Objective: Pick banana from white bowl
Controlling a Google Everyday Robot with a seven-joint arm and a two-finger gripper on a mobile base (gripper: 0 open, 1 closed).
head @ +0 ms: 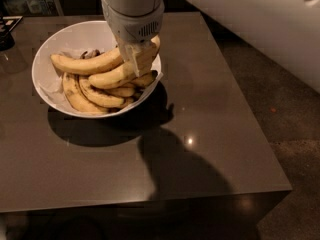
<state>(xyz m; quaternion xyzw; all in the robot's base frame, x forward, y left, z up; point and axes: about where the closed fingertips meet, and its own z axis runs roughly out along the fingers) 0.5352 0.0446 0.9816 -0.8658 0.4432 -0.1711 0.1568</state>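
The white bowl [47, 49] stands on the far left part of the table and holds several yellow bananas on crumpled white paper. My gripper [134, 59] hangs at a slant from the white arm over the bowl's right side. It is shut on the banana [112, 76], the long thick one lying across the top of the pile. The banana's right end is tilted up above the bowl's rim. A second long banana [82, 64] lies just behind it, and its right end is hidden by the gripper.
The bowl sits on a dark brown glossy table [200, 114] whose front and right edges drop to the floor [280, 104]. The big white arm link [250, 19] crosses the upper right. Dark objects [7, 31] stand at the table's far left.
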